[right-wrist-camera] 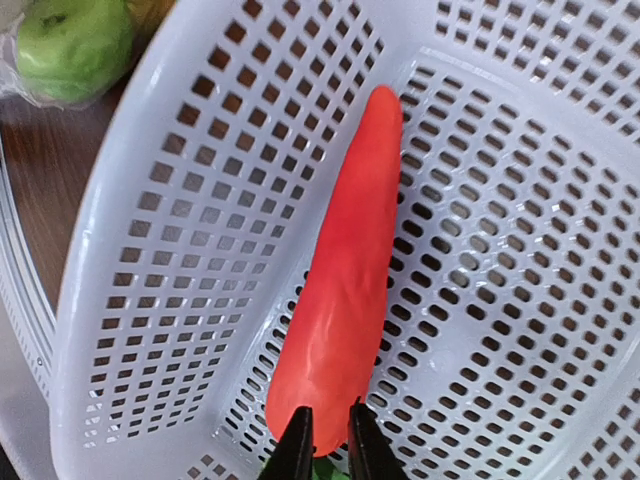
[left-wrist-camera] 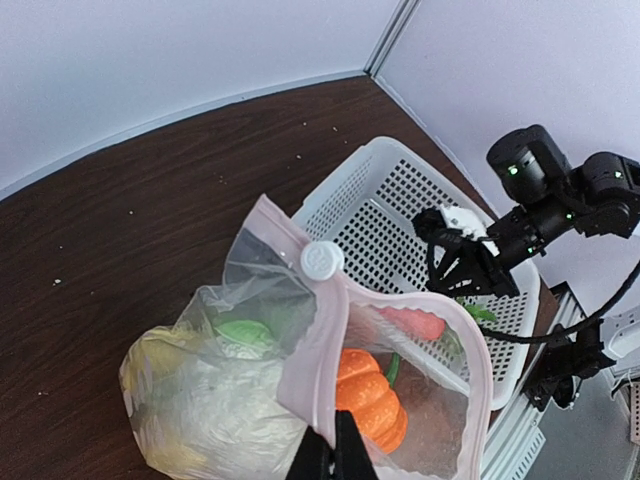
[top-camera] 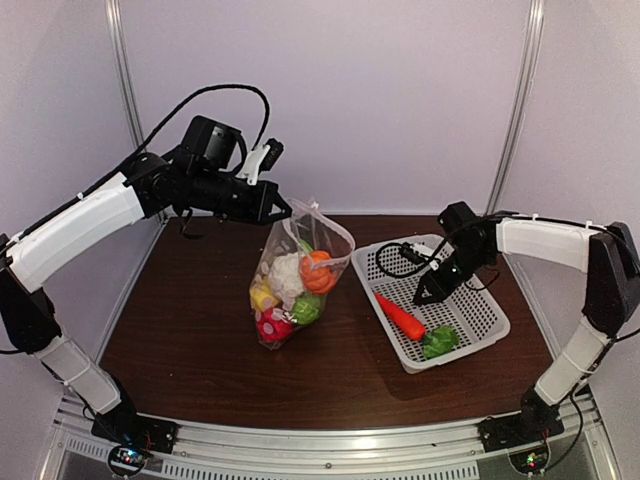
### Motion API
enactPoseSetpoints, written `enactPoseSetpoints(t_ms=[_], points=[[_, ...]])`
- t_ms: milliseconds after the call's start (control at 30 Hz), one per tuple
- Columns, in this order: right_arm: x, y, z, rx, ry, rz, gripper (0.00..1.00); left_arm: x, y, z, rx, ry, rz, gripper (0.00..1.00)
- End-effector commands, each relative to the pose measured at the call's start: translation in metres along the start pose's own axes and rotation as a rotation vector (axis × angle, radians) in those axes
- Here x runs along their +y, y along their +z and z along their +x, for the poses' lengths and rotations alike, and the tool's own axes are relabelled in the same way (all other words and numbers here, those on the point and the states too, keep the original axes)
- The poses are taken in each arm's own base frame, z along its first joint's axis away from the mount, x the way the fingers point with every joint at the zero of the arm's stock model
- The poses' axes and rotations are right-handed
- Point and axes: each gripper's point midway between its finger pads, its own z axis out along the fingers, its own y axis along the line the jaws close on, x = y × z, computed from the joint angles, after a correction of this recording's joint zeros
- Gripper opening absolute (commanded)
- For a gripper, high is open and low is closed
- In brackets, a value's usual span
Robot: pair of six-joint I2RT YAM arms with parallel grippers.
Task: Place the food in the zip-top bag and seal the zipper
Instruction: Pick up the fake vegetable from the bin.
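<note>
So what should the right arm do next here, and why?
Probably open the right hand wider and lower it to the carrot. Its fingers stand narrowly apart above the basket, not yet around the carrot. The carrot lies in the basket while the left hand holds the bag's mouth open.
</note>
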Motion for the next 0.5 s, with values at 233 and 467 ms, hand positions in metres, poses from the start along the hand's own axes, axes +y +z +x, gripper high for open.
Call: enactPoseSetpoints(t_ms=[233, 467], points=[[-0.006, 0.000, -0.011, -0.003, -0.002, 0.020, 0.45, -0.008, 0.000, -0.012, -0.044, 0.015, 0.043, 0.00], [-0.008, 0.022, -0.028, 0.028, -0.025, 0.004, 0.55, -0.007, -0.003, -0.013, -0.047, 0.011, 0.033, 0.00]])
